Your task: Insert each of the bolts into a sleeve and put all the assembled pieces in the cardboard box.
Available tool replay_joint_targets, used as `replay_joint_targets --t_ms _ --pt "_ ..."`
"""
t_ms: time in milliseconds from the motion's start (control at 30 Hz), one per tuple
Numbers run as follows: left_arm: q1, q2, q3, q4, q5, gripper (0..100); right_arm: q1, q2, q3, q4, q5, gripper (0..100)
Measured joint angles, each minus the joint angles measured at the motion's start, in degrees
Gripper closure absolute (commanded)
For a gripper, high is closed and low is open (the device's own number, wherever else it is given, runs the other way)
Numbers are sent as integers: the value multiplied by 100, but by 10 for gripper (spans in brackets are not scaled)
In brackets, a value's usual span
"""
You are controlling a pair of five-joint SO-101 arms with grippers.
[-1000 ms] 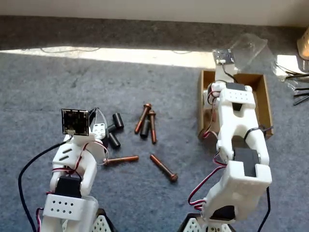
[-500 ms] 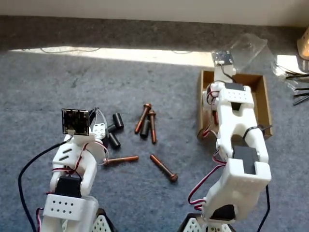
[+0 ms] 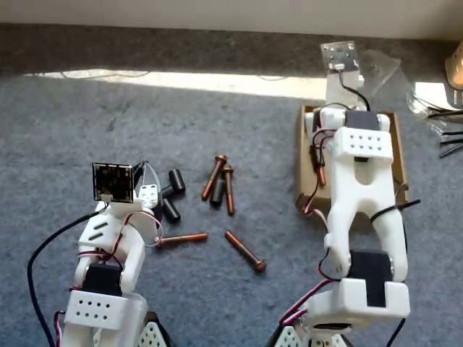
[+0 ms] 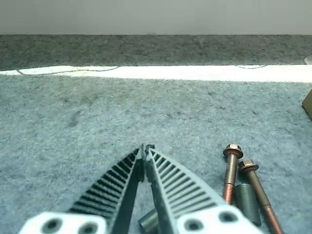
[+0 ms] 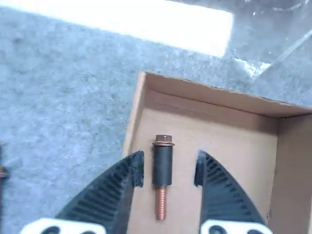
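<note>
Sleeved copper bolt (image 5: 162,163) flat in cardboard box (image 5: 204,95), loose bolts (image 3: 244,250), black sleeves (image 3: 176,180) outside

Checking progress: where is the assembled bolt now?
Right wrist view: the copper bolt in its black sleeve lies in the brown cardboard box, under the open right end effector.

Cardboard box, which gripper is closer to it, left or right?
Right. The right gripper hangs open directly over the cardboard box, while the left gripper sits shut over the carpet beside the loose bolts.
</note>
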Motion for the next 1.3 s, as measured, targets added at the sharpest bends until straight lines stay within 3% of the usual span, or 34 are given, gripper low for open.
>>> replay_joint_targets --t_ms 267,567,833,1300 --pt "-527 0 0 0 0 975 -1108 -1345 0 914 0 847" --pt "-589 -158 0 26 0 976 -2101 -1846 26 2207 0 847" --pt "-712 -1829 -53 1662 0 973 -3095 -1899 1037 1556 0 847" --pt "-1996 -1890 -141 1793 0 973 -4378 -1574 1530 651 0 847"
